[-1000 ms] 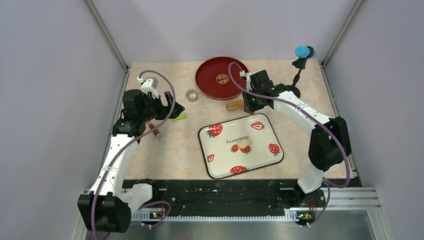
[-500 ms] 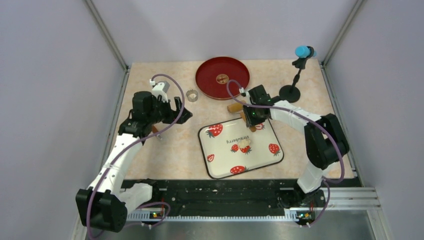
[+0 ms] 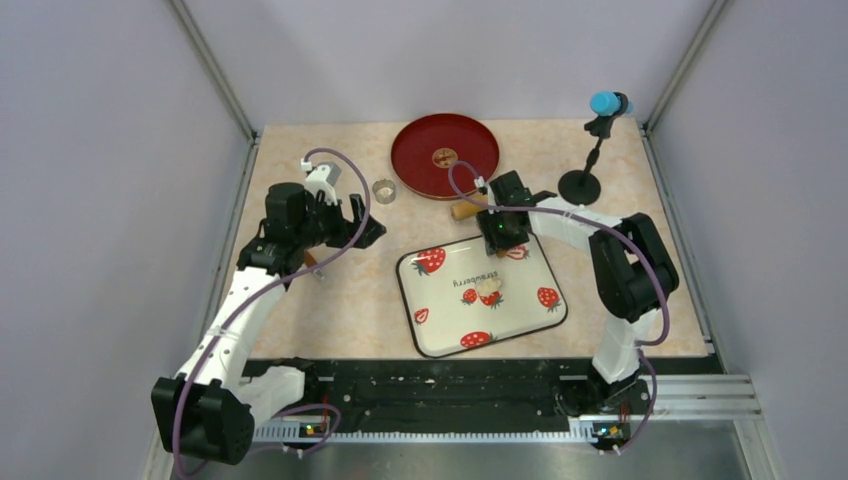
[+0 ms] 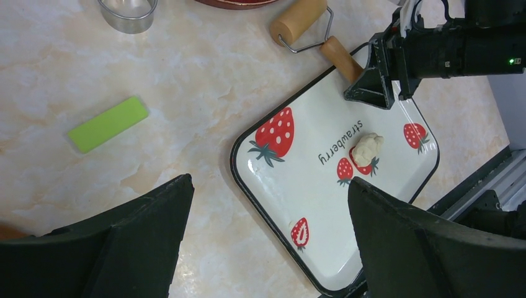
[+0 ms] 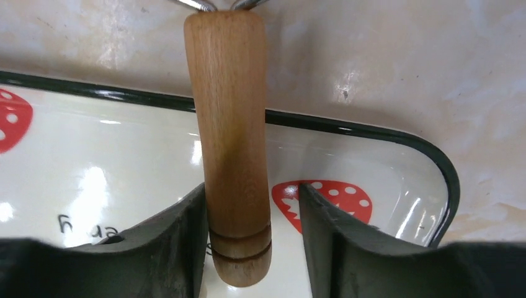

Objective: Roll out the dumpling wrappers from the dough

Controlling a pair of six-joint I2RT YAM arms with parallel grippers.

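Dough: the dough is a small pale lump near the middle of the strawberry tray, on a printed strawberry beside the lettering.
Tray: it lies toward the near edge of the desk, a little right of the middle.
My right end effector: my right end effector sits low over the tray's far rim with its fingers apart. The wooden handle of the roller lies between them, close against one finger, with a visible gap to the other.
Dough relative to it: nearer the desk's near edge than my right end effector, apart from it, with only bare tray between them.
Roller: its handle crosses the tray's far rim and its barrel rests on the desk beyond.
My left end effector: my left end effector hangs above the left part of the desk, fingers spread wide and holding nothing, well apart from the dough.
Around: a green strip lies flat left of the tray; a metal ring stands beside a red plate at the far edge; a black stand with a blue top is near the far right corner.
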